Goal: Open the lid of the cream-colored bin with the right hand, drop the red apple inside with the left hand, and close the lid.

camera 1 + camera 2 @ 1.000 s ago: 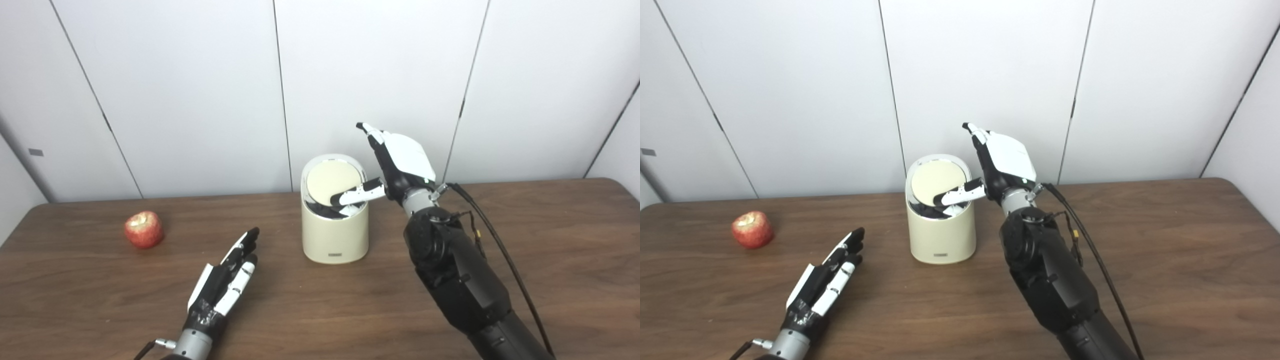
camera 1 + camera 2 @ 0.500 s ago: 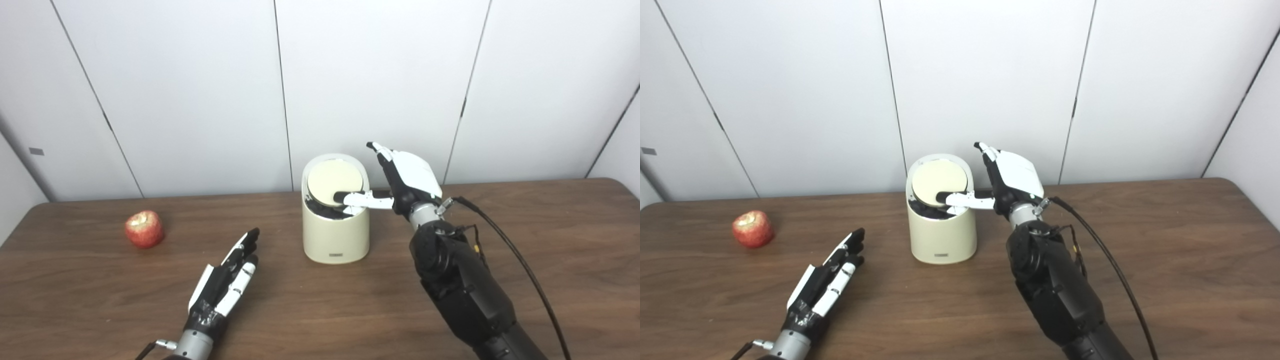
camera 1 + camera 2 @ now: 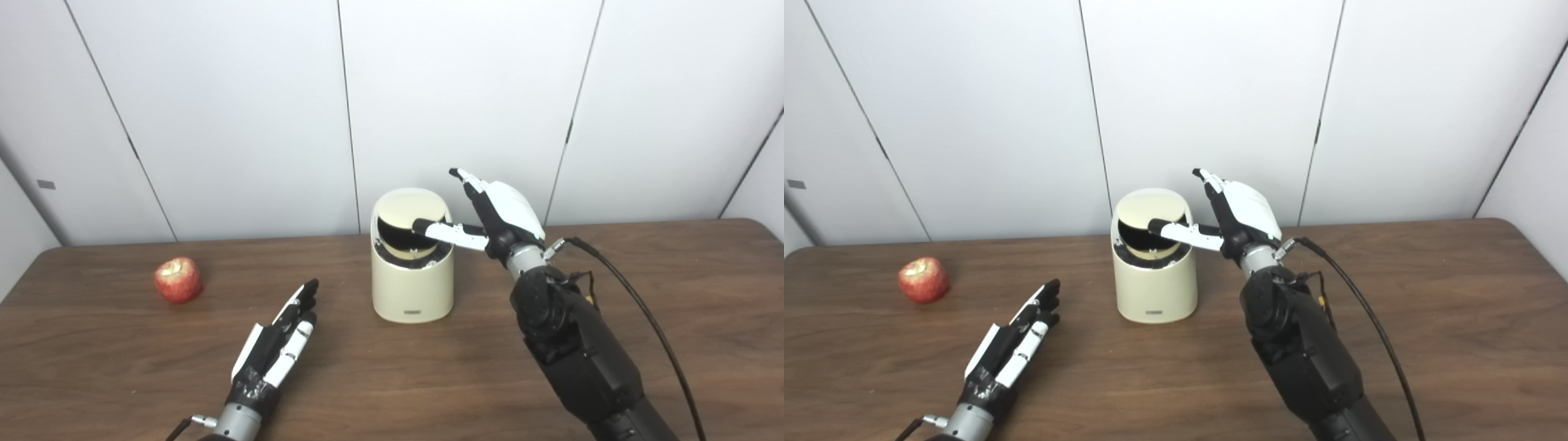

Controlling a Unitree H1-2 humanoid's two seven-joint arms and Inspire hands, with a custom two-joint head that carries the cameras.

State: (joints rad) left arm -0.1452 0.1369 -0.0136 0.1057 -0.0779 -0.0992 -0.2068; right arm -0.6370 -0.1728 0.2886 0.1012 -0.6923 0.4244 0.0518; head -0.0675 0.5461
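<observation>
Left eye view: right hand [image 3: 502, 211], fingers spread, lifts the bin [image 3: 411, 288] lid [image 3: 409, 211] near the tabletop's back edge; left hand [image 3: 275, 349] rests open, empty.

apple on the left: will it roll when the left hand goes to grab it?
Probably somewhat. The red apple is rounded and sits free on the smooth table, so a sideways nudge could roll it. It looks rigid, so a firm grasp from the open left hand should hold. Its skin may be slick.

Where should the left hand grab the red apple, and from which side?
Judging by its pose, wrap the round body of the apple from above. It stands on the table with its pale top up, nothing beside it. The open left hand lies nearer the robot.
</observation>
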